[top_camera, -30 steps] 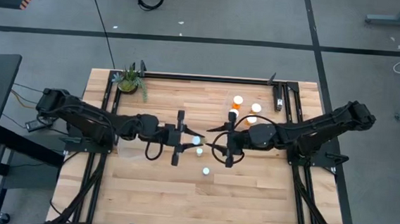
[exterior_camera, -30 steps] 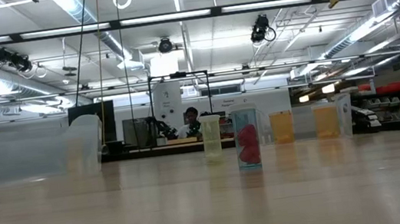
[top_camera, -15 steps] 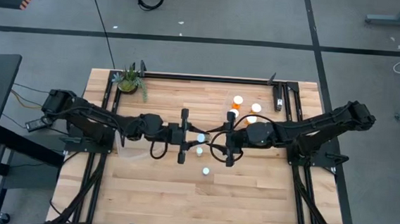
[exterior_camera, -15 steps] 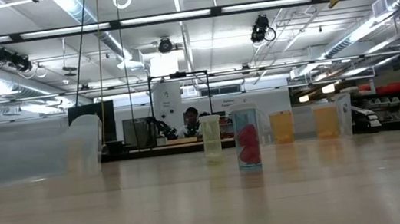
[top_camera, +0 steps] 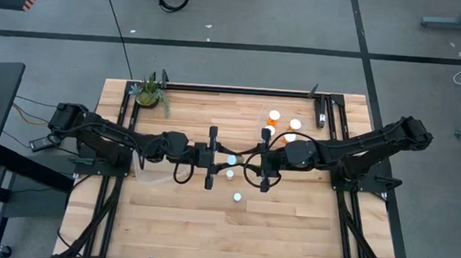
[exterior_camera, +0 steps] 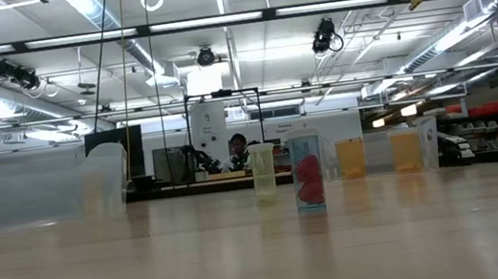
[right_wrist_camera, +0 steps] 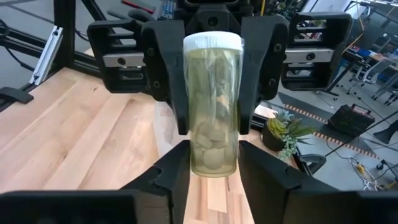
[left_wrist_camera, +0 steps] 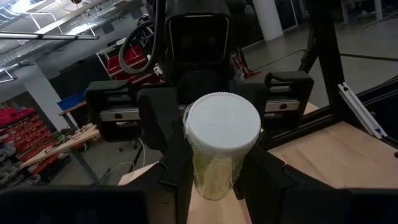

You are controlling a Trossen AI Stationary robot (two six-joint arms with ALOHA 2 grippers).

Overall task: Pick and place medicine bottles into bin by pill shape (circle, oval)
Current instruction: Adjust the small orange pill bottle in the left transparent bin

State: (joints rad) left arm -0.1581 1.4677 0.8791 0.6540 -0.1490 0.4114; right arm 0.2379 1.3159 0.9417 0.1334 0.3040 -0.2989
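Bottle [right_wrist_camera: 212,106] — clear, white-capped, pale pills; both grippers clamping

We look past our left end effector [left_wrist_camera: 214,177], whose two dark fingers [left_wrist_camera: 177,180] press either side of a medicine bottle [left_wrist_camera: 221,152]. Its ribbed white cap [left_wrist_camera: 222,129] faces us, and the clear yellowish body runs away between the fingers. Directly beyond it, the right end effector [left_wrist_camera: 211,109] faces ours, its fingers flanking the bottle's far end, though we cannot tell whether they touch it. Beneath, the light wooden bench [left_wrist_camera: 323,152] spreads out, with a black frame post [left_wrist_camera: 323,46] rising at its edge and red shelving [left_wrist_camera: 22,134] in the room behind.
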